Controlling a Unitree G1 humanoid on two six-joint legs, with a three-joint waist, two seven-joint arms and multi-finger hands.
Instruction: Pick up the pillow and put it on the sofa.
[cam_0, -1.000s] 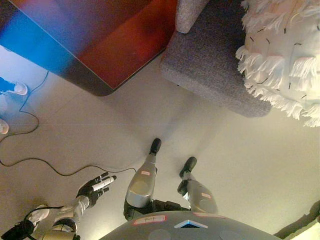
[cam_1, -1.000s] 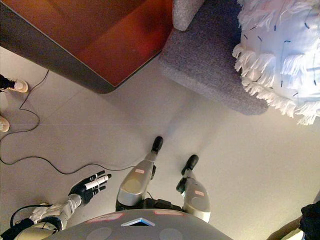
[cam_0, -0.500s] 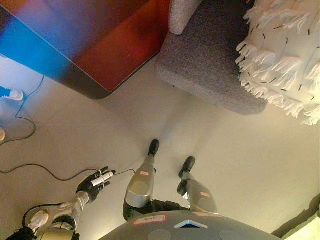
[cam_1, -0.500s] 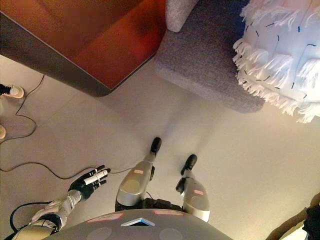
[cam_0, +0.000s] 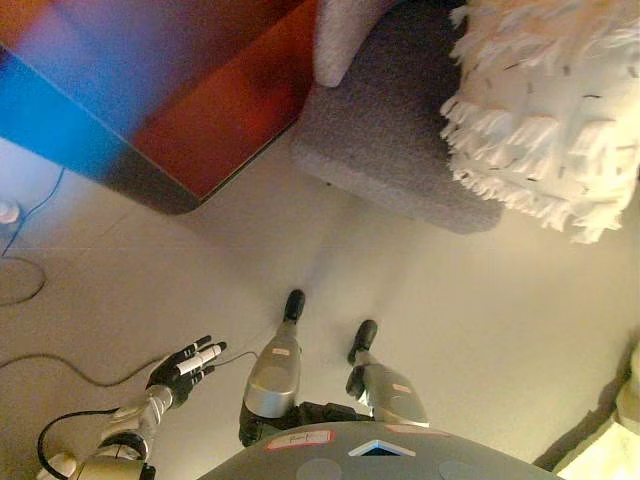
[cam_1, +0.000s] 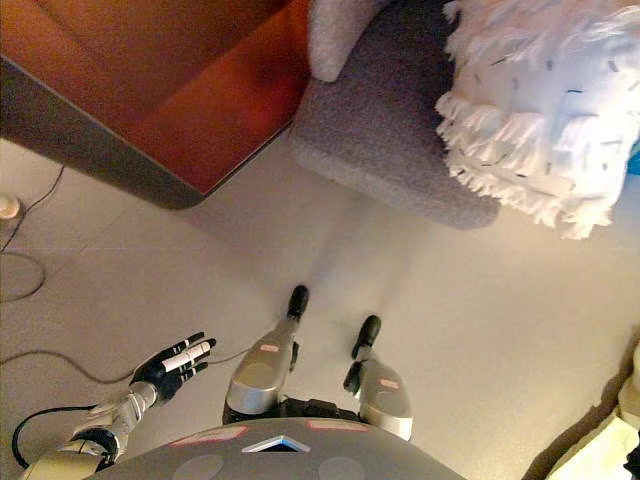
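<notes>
You have the shaggy white fringed pillow (cam_1: 535, 110) at the upper right, lying on the grey woven sofa seat (cam_1: 385, 130) and hanging past its front edge. A rounded grey cushion (cam_0: 340, 35) sits at the seat's left end. Just left of the sofa stands a reddish-brown table (cam_1: 170, 75) with a rounded corner. Between you and both lies open pale floor (cam_0: 480, 330). Your left hand (cam_1: 172, 364) hangs low at the left, fingers spread and straight, holding nothing. Your right hand shows in neither view.
</notes>
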